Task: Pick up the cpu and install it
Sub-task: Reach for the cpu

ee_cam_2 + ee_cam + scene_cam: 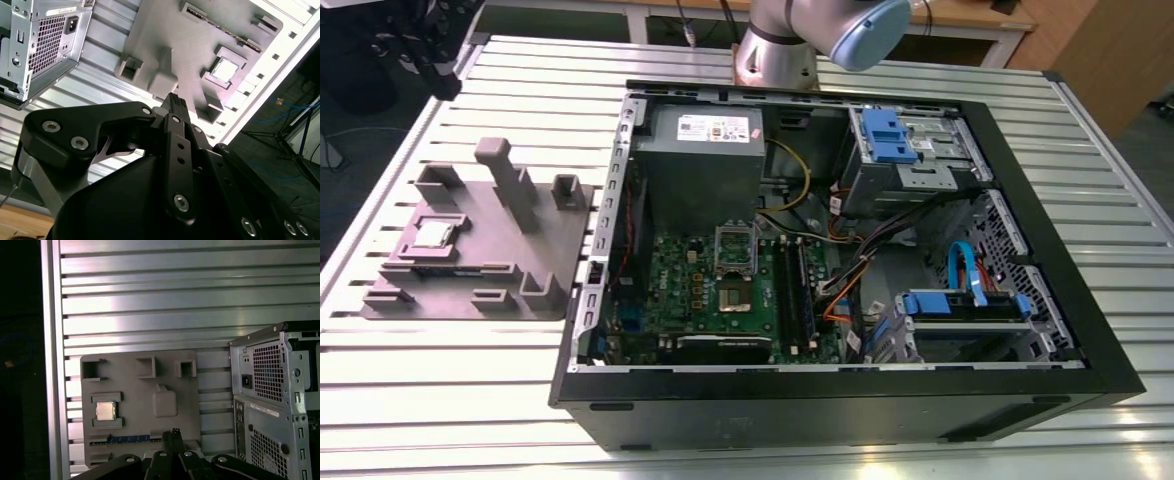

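Observation:
The cpu (434,235) is a small silver square lying flat in a recess of the grey holder block (470,262), on the exterior view's left, beside the open computer case (854,400). Both wrist views look down on it from well above: the cpu (223,69) (104,411) rests untouched in the block (165,40) (135,390). My gripper (175,432) (175,100) hangs high over the block's edge, apart from the chip, its black fingers shut together on nothing. On the green motherboard, the socket (735,292) lies bare with its metal frame (735,245) tipped up.
The case stands on a ribbed aluminium table (440,400), and its rear panel (270,405) (40,45) is close to the block. Posts (500,175) rise from the block. A grey power supply (700,140), cables and blue drive brackets (961,305) crowd the case. The arm (787,40) stands behind.

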Robot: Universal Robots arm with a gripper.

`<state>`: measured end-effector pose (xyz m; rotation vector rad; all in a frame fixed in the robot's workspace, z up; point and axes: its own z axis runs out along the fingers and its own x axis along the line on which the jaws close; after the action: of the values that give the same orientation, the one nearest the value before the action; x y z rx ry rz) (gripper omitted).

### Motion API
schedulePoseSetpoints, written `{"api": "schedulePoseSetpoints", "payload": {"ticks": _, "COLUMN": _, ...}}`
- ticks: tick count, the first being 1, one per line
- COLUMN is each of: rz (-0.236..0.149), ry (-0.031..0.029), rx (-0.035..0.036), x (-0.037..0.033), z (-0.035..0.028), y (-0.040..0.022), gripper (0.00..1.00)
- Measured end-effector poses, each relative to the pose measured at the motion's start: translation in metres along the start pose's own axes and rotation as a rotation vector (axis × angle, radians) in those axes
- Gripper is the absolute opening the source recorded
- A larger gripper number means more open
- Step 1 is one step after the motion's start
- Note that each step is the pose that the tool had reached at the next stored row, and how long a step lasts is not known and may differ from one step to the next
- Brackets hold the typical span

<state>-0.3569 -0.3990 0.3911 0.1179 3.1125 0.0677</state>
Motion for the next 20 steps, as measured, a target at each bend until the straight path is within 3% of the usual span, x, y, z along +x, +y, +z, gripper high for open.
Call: {"api": "schedulePoseSetpoints", "payload": {"ticks": 20, "rz": 0.0, "ry": 0.0, "rx": 0.0, "x": 0.0072, "z": 0.0002, "y": -0.0005, "gripper": 0.1}}
